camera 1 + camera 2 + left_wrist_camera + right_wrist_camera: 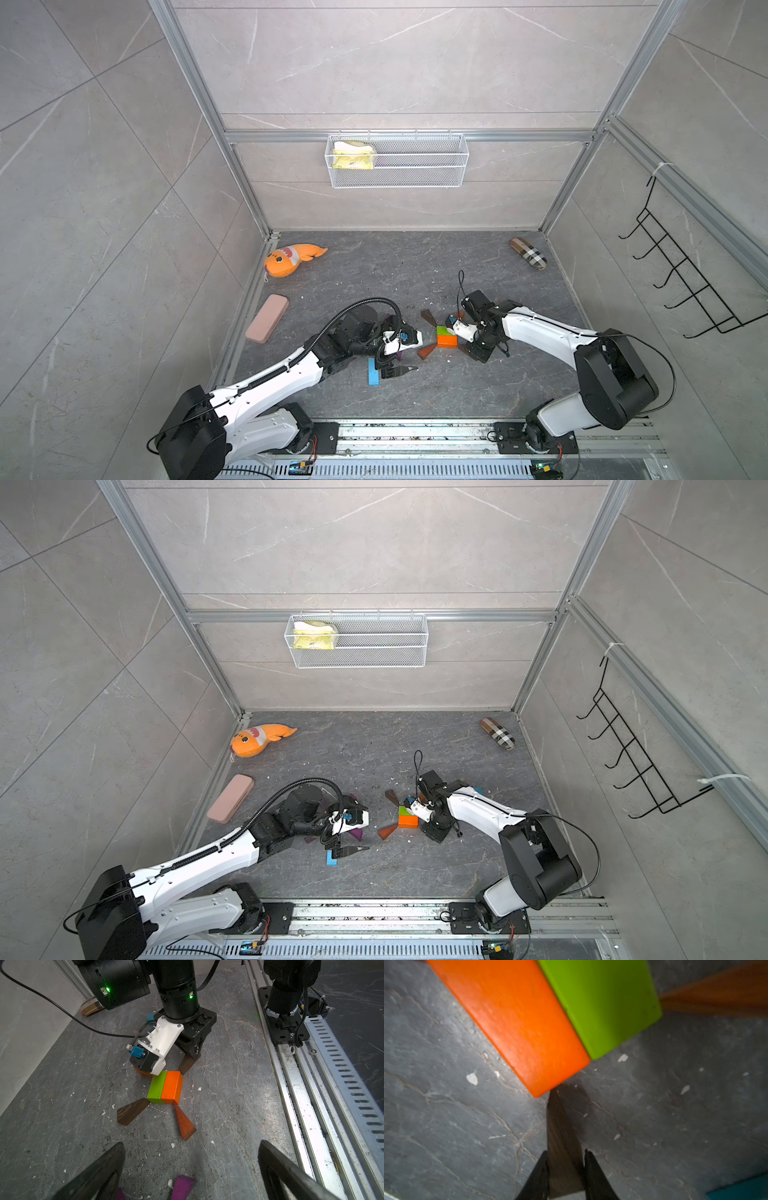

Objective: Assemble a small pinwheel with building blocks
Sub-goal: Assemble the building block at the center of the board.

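Mid-table, my right gripper has its jaws hugging both sides of a dark wedge. The wedge's tip touches a corner of the orange brick, which sits flush against the green brick. Honestly can't tell if it's pinching. To their left, my left gripper hangs spread wide by a purple wedge.

Grey tabletop: blocks, brown wedge, fish
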`<move>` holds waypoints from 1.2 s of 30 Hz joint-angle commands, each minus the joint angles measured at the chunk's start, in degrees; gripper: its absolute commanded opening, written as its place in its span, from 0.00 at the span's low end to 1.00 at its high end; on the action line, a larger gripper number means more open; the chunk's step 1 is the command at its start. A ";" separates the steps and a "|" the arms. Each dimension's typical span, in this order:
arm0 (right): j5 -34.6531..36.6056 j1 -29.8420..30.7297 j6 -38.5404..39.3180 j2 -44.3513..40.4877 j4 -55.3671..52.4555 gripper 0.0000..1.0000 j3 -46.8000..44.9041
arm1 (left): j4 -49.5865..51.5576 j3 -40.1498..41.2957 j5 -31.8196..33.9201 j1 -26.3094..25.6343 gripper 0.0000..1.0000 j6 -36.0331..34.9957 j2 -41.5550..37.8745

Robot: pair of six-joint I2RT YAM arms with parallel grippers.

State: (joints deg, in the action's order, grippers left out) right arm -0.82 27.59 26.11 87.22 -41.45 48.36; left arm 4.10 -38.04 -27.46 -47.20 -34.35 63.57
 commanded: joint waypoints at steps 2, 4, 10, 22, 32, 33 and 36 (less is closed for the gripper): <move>-0.26 0.47 -1.20 1.15 2.74 0.33 -0.22 | 0.19 -2.56 -1.93 0.18 1.00 -0.97 0.46; -0.13 0.61 -1.32 1.28 2.78 0.34 0.02 | 0.37 -2.66 -1.98 0.18 1.00 -1.04 0.58; 0.46 0.63 -1.23 1.05 2.43 0.37 -0.33 | 0.70 -2.78 -2.25 0.18 1.00 -1.23 0.76; 0.82 0.66 -1.93 -4.27 -1.60 0.46 1.56 | 1.56 -3.35 -3.10 0.18 1.00 -1.58 1.45; 9.44 0.68 -11.44 -14.01 -4.93 0.40 3.38 | 2.32 -3.97 -4.52 0.18 1.00 -1.59 1.80; 13.98 0.56 -13.75 -13.49 -3.34 0.38 3.49 | 2.31 -4.04 -4.52 0.18 1.00 -1.62 1.78; 23.56 -2.82 -22.97 -10.51 -0.17 0.41 6.08 | 2.31 -4.31 -4.97 0.18 1.00 -1.51 1.74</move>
State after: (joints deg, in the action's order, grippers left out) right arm 11.16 27.20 13.32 74.41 -43.62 51.46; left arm 6.11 -39.88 -30.20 -47.20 -35.16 65.21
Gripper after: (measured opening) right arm 0.399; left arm 0.998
